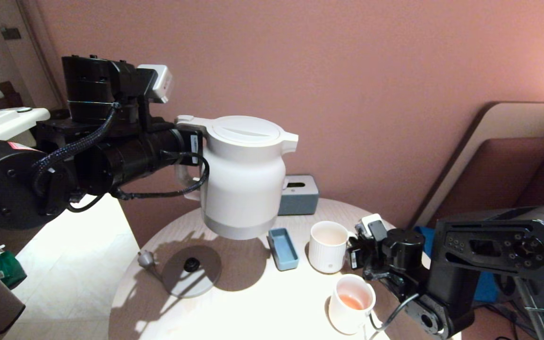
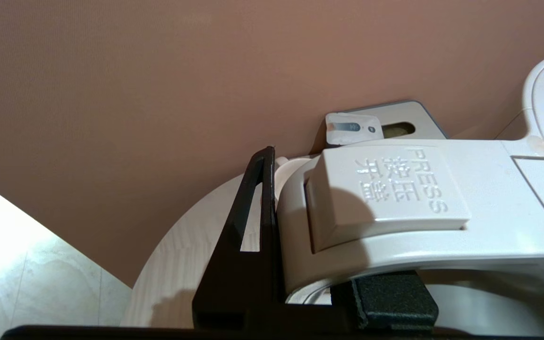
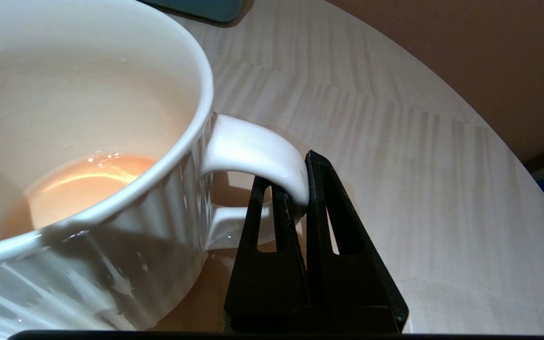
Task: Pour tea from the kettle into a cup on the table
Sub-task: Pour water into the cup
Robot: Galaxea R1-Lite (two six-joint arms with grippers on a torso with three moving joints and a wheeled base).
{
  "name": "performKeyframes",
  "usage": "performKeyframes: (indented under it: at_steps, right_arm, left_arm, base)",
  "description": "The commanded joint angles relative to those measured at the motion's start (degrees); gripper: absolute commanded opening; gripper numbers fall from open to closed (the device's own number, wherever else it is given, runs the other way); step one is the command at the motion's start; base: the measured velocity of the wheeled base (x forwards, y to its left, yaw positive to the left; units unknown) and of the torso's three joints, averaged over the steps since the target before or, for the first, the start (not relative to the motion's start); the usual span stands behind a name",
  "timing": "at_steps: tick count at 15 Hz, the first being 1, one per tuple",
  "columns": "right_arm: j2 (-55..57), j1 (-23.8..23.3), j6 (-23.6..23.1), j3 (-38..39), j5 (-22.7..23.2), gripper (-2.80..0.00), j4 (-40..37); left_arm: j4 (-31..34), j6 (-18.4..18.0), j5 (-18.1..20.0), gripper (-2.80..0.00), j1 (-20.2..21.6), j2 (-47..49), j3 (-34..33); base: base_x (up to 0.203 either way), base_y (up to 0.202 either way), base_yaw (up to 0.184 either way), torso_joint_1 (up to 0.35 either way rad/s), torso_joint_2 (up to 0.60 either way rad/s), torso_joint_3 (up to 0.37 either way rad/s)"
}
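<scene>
Left claw [image 1: 188,146] clamps the loop handle of the kettle [image 1: 245,177], held upright in the air above its grey base disc [image 1: 191,270] — a large, probably heavy load, smooth-walled. Right claw [image 3: 300,200] pinches the handle of the cup [image 3: 88,141] (fragile, some tea [image 3: 83,182] inside) on the worktop [image 3: 395,156].

Tea corner: round table [image 1: 253,302], kettle [image 1: 243,179].
</scene>
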State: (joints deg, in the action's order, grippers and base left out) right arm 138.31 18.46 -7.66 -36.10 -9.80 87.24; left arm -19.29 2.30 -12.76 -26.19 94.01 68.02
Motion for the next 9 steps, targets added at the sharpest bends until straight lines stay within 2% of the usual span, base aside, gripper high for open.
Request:
performKeyframes:
  at_steps: [1,9]
  right_arm:
    - [-0.15,0.48,0.01,0.15,-0.04,-2.8,0.83]
    - [-0.15,0.53,0.13,0.41,-0.04,-2.8,0.83]
  left_arm:
    - [-0.14,0.07,-0.13,-2.8,-0.01,-0.06,-0.08]
    - [-0.14,0.07,-0.13,-2.8,-0.01,-0.41,-0.35]
  base:
    - [0.0,0.0,0.0,0.0,0.0,0.0]
    - [0.0,0.0,0.0,0.0,0.0,0.0]
